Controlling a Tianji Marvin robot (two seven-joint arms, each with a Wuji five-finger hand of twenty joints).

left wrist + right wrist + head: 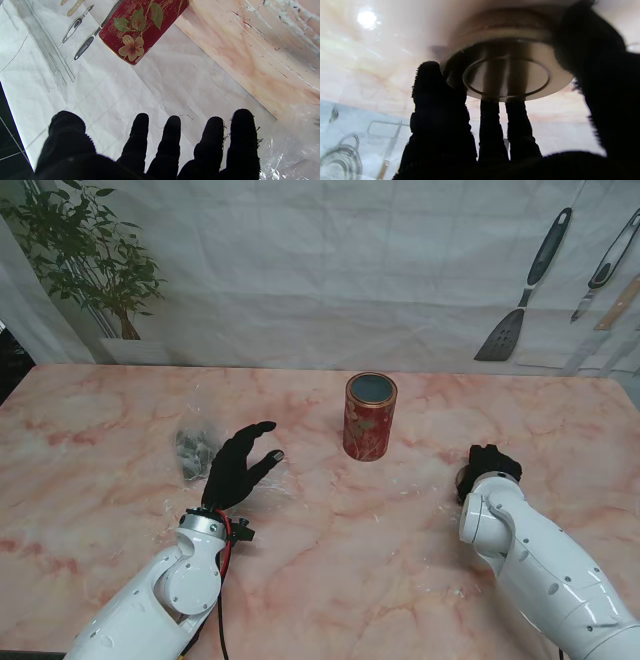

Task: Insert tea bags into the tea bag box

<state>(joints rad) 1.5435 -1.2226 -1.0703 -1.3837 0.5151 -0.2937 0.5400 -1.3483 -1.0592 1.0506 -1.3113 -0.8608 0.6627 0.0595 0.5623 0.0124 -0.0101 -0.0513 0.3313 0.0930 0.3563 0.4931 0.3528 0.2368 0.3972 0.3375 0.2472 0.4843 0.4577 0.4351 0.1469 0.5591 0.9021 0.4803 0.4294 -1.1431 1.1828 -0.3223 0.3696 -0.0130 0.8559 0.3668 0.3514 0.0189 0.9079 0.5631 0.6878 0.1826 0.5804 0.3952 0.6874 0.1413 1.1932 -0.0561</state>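
The right hand [488,468] grips the lid [506,75] near the tabletop's right edge, leaving the red tin [370,417] open mid-table; the left hand [238,467], fingers spread, hovers beside bagged tea [194,452].

The stand camera looks down at you from above the shoulders, so you see the whole marble table [330,530], the white wall sheet behind it and both arms coming up from the bottom corners. The left wrist camera sits behind the left hand [150,152] and looks along its fingers, tilted, toward the red tea bag box [140,27] and the hanging utensils [83,46]; both views share this box [370,417] and the utensils [525,290]. The right wrist camera is very close to the table, behind the right hand [495,140], and a round metal lid [506,75] fills its view, partly blurred.
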